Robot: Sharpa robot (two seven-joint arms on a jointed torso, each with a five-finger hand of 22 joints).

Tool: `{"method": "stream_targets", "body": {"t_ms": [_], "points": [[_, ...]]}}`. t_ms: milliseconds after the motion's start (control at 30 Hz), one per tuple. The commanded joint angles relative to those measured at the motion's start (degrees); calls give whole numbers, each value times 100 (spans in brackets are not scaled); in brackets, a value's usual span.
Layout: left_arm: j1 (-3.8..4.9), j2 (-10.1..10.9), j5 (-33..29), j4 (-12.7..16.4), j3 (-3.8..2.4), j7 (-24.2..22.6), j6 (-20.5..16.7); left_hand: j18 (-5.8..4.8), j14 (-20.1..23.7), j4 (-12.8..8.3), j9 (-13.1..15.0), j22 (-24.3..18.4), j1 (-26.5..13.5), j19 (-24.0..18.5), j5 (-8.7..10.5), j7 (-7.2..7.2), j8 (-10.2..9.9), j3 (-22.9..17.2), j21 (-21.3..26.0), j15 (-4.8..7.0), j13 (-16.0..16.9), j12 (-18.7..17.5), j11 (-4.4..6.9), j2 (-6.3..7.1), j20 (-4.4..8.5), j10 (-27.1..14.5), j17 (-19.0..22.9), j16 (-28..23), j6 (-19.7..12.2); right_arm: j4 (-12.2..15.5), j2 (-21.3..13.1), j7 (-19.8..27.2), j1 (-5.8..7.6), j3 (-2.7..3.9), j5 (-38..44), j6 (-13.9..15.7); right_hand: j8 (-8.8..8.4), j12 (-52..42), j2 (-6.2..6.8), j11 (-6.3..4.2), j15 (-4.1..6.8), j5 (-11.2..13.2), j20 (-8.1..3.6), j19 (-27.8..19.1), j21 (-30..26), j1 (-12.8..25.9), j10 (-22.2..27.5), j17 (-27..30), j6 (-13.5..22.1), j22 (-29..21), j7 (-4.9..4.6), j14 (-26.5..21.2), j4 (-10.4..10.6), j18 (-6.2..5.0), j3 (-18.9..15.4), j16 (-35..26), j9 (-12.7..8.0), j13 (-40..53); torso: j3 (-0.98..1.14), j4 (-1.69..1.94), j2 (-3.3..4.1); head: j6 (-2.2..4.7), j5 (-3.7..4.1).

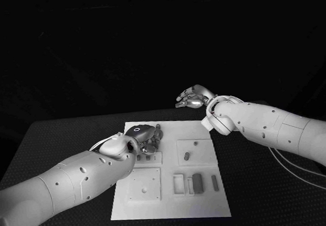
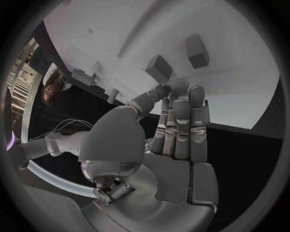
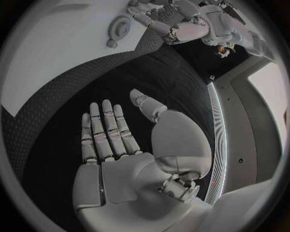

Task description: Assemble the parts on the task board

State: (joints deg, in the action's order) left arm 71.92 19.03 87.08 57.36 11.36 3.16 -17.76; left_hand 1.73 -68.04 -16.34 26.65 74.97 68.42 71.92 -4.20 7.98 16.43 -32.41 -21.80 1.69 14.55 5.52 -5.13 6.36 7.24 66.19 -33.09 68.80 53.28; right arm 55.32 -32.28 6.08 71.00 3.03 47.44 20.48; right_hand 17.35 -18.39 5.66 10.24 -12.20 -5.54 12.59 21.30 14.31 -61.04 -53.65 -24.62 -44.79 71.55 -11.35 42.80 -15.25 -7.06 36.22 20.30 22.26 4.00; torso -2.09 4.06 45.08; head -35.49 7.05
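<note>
The white task board [image 1: 170,207] lies mid-table. My left hand [image 1: 144,136] is over the board's far left part, its fingers [image 2: 181,111] curled and close together, the tips touching the board [image 2: 241,72] beside two grey blocks [image 2: 158,67] [image 2: 196,50]. Nothing shows between thumb and fingers. My right hand [image 1: 193,97] hangs past the board's far edge, off the board; its palm [image 3: 121,150] is flat, fingers apart, holding nothing. Small parts lie on the board: a peg [image 1: 187,155] and upright pieces [image 1: 197,182] in slots. A round gear [image 3: 121,24] sits near my left hand [image 3: 175,21].
The black table [image 1: 59,142] surrounds the board with free room on both sides. A raised square plate [image 1: 144,190] sits at the board's near left. Cables [image 1: 312,177] run under my right arm near the table's right edge.
</note>
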Motion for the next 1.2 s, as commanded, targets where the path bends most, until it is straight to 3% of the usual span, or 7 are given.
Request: {"method": "stream_targets", "body": {"t_ms": [33,567,1200], "points": [[-15,-34,-22,-22,8,-16,201,427,7,1,-21,140,-68,-42,-4,3,-56,15,-42,-52,-20,-60,-22,3,-18,-86,20,43,-95,3,13,66,-1,2,4,-68,27,23,8,20,-9,9,10,38,-34,34,-2,-10,32,8,-95,-35,12,83,-1,-25,-9,-5,1,-1,3,-2,-2],[-114,-95,48,-138,40,-1,421,500,-24,15,-17,140,-80,-18,10,41,5,-1,-123,-73,-17,-69,-41,-67,-57,-5,77,130,12,-3,15,69,-1,2,1,-73,29,23,8,20,-10,9,10,39,-41,34,-2,-11,32,14,-95,-36,12,83,-2,-27,-11,-5,1,0,3,-42,28],[-179,-100,55,-151,71,-132,431,471,-132,1,31,139,-9,48,-34,-58,189,-180,-294,77,73,45,115,-242,53,439,200,257,405,-10,24,72,-1,2,-7,-75,32,23,5,20,-10,9,10,42,-48,36,-2,-14,33,20,-95,-36,12,83,-3,-28,-14,-5,-1,0,1,-67,33]]}}
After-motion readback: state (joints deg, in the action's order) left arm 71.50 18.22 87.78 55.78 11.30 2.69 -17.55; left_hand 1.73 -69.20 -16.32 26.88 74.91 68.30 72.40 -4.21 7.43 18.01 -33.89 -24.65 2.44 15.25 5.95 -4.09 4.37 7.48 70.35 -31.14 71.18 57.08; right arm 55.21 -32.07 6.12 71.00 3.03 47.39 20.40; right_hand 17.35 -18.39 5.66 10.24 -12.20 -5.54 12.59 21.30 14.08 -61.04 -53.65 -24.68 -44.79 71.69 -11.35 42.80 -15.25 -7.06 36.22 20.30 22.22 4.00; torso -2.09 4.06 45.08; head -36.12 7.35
